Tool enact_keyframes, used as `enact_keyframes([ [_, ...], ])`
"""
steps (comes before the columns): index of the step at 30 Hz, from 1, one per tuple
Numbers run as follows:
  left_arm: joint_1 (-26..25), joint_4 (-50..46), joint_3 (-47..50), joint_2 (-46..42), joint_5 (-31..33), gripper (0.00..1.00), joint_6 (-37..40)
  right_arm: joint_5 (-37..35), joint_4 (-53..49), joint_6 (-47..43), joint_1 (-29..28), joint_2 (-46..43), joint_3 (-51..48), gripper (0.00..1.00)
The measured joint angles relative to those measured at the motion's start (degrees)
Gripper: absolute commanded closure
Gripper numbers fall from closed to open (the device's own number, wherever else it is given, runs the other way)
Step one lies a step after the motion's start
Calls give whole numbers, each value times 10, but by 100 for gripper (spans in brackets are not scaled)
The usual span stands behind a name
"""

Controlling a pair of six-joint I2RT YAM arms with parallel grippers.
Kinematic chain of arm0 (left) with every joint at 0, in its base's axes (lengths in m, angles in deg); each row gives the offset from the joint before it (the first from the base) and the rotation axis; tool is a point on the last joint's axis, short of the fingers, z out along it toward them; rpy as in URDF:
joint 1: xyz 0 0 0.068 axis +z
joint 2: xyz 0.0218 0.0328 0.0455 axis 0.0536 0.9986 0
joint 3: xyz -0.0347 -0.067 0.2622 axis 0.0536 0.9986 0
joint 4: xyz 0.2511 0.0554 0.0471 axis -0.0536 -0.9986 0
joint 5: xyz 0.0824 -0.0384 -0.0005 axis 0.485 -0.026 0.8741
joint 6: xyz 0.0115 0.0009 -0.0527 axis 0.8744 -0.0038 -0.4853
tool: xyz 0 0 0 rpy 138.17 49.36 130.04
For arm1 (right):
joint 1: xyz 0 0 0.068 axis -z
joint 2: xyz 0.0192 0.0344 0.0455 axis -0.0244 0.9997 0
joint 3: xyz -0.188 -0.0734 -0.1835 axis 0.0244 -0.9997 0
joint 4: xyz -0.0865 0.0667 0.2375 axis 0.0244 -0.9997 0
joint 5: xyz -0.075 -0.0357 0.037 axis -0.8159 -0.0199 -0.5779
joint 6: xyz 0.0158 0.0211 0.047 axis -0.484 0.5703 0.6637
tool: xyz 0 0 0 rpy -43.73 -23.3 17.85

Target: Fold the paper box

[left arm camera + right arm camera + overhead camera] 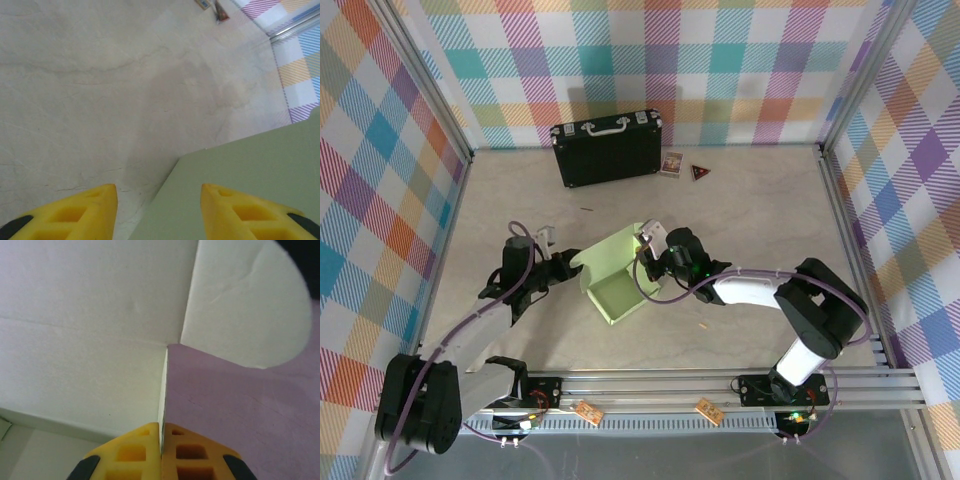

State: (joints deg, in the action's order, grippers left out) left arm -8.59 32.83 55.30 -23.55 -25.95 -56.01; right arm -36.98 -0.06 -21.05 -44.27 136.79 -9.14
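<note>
The paper box point(615, 275), pale green card, stands half formed in the middle of the table, with an open tray part toward the front and a tall panel behind it. My right gripper point(646, 262) is at its right wall, shut on the thin card edge point(162, 390). A rounded flap point(245, 305) sticks out beyond that edge. My left gripper point(566, 262) is at the box's left side. Its yellow fingers point(75, 215) stand apart, and a flat green panel point(250, 160) of the box reaches in between them, gripped by neither.
A black hard case point(608, 150) with a metal handle lies at the back. A small printed packet point(671, 164) and a dark triangular piece point(700, 172) sit to its right. Checked walls close in three sides, and an aluminium rail point(720, 385) runs along the front.
</note>
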Motion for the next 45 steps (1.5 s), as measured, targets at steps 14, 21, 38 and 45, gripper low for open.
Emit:
enact_keyframes([
  [14,-11,89,47,-24,3,51,28,121,57,-77,65,-39,-56,100],
  [21,-10,144,72,-28,97,50,106,183,58,-102,113,-63,-80,100],
  [38,15,197,-23,117,-32,53,440,340,-42,-175,241,-141,-52,100],
  [45,40,259,-16,141,-196,56,485,435,-89,-208,277,-160,-24,100],
])
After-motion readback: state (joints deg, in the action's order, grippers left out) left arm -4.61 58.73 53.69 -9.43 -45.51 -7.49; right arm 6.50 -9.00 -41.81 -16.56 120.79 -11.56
